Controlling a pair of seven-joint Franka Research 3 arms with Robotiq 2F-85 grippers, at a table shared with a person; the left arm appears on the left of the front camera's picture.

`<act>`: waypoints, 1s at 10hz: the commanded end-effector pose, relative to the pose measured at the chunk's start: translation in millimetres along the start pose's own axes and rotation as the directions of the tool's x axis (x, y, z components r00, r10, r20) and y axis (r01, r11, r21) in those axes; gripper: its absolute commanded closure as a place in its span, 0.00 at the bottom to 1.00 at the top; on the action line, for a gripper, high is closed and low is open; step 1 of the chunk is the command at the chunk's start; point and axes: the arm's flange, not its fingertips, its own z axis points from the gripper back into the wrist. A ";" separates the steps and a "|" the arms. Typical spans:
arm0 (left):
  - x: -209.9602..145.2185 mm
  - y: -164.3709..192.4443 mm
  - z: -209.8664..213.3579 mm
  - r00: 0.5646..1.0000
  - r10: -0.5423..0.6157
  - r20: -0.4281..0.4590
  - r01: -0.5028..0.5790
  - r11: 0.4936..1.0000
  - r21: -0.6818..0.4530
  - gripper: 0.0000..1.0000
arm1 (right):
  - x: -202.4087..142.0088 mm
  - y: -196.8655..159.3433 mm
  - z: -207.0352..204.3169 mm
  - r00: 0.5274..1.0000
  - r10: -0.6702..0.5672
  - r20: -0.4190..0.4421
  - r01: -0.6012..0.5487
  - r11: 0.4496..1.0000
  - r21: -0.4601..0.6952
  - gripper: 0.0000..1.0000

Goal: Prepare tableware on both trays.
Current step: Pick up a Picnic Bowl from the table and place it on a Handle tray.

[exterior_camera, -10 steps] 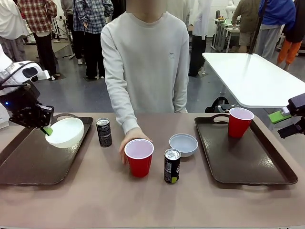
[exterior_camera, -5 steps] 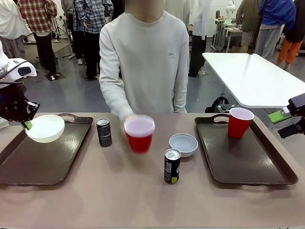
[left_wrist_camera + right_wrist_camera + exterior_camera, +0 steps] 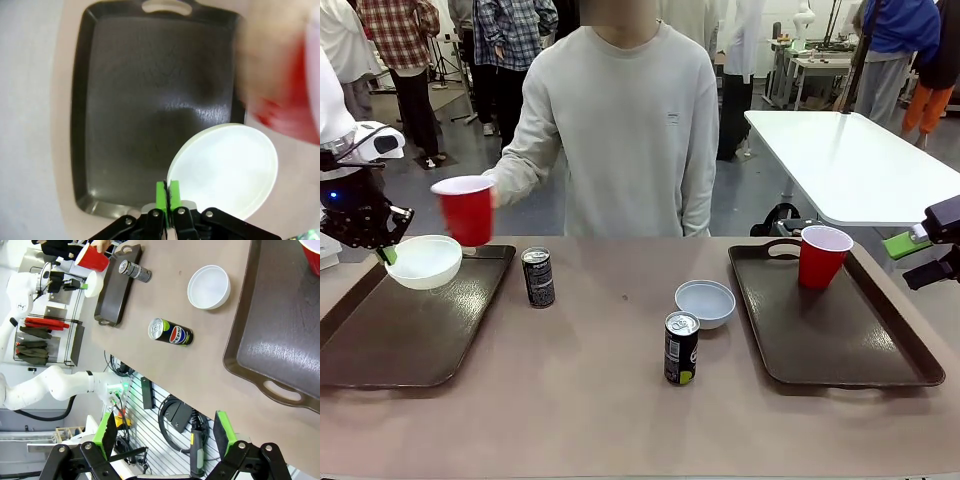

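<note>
Our left hand pinched the rim of the white bowl over the far end of the left tray, so we judged it best to lower it level, clear of the person's red cup, while our right hand stood wide open.

The pale grey-blue bowl sits upright, one black can just in front of it, a second black can to its left. Farther left, a white bowl and a red cup are held above a dark brown tray's far end; right of the pale bowl, a matching tray bears a second red cup.
</note>
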 end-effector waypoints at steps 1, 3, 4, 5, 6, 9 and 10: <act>2.0 0.6 -1.6 1.000 0.011 -0.003 -0.011 1.000 -0.001 0.97 | -0.8 -0.5 -0.9 1.000 -0.005 -0.008 0.005 1.000 0.011 0.00; -95.5 19.7 9.1 0.971 -0.226 0.079 0.211 0.963 0.166 0.97 | -0.8 -0.5 -0.9 1.000 -0.005 -0.008 0.005 1.000 0.011 0.00; -94.9 19.5 6.3 0.978 -0.196 0.067 0.180 0.965 0.190 0.97 | -0.8 -0.5 -0.9 1.000 -0.005 -0.008 0.005 1.000 0.011 0.00; -88.1 19.7 7.9 0.984 -0.172 0.054 0.160 0.971 0.175 0.97 | -0.8 -0.5 -0.9 1.000 -0.005 -0.008 0.005 1.000 0.011 0.00; -83.5 16.7 5.9 0.986 -0.158 0.045 0.148 0.974 0.171 0.97 | -0.8 -0.5 -0.9 1.000 -0.005 -0.008 0.005 1.000 0.011 0.00; -71.3 9.7 6.3 0.991 -0.135 0.003 0.133 0.981 0.142 0.97 | -0.8 -0.5 -0.9 1.000 -0.005 -0.008 0.005 1.000 0.011 0.00; -55.2 3.0 2.5 0.992 -0.126 -0.018 0.127 0.987 0.102 0.97 | -0.8 -0.5 -0.9 1.000 -0.005 -0.008 0.005 1.000 0.011 0.00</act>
